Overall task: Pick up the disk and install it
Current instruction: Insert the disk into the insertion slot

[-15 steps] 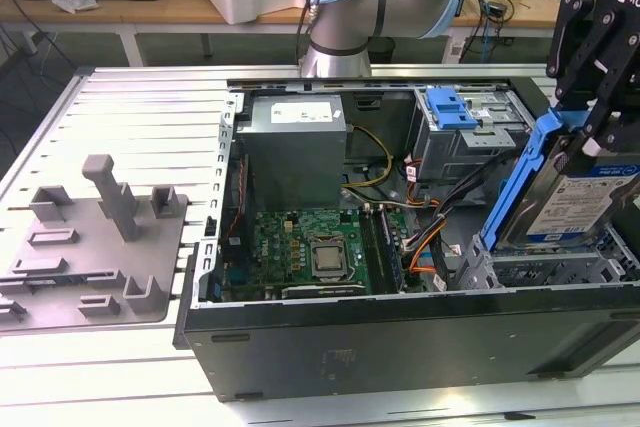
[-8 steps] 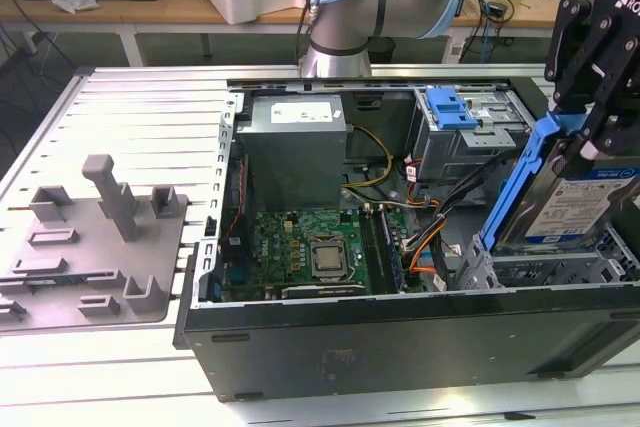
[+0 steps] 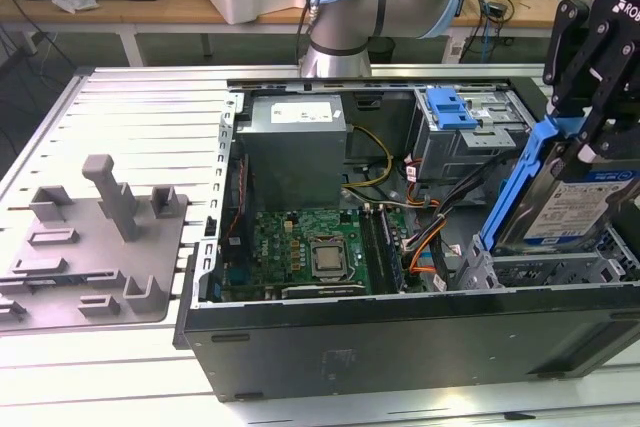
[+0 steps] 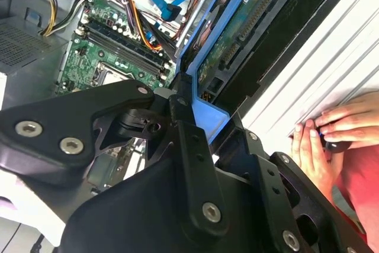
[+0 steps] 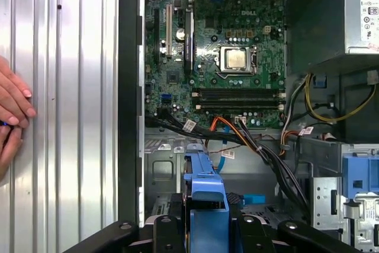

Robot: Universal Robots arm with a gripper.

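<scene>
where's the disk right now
The disk is tilted in the gripper at the exterior view's right, over the drive bay at that end of the open computer case, right of the motherboard.

I work in a robotics lab. My arm (image 3: pixel 345 2) stands behind a ribbed aluminium table (image 3: pixel 130 117), the sort made for fixtures. A grey moulded jig (image 3: pixel 90 247) sits on it beside an open PC case (image 3: pixel 400 332) with its board (image 3: pixel 300 247) bare. Behind are wooden benches (image 3: pixel 130 9) with kit and cables. A person's hands (image 5: pixel 13 96) rest on the table.
</scene>
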